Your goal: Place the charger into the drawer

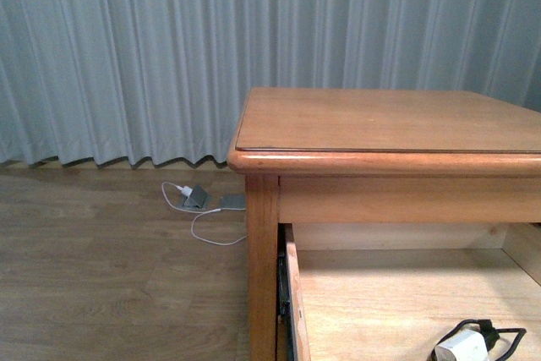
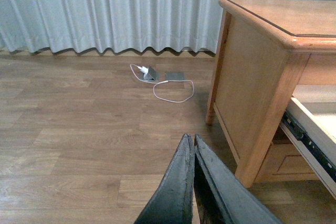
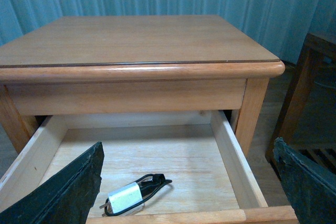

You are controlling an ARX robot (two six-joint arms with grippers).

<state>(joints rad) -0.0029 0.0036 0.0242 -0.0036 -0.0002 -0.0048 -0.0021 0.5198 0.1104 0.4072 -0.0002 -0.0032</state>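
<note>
Charger (image 3: 126,196) lies free on open drawer (image 3: 231,161) floor: placement looks done. Right jaws wide apart above, nothing held. Left jaws together, idle beside nightstand (image 1: 380,120).

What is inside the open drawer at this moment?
Only the charger, a white block with black cable, lying on the drawer floor. Fingers of the right hand hide its front corners.

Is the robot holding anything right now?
No, nothing is held. The right end effector is open, facing the drawer, where the charger lies loose. The left end effector is shut on nothing.
</note>
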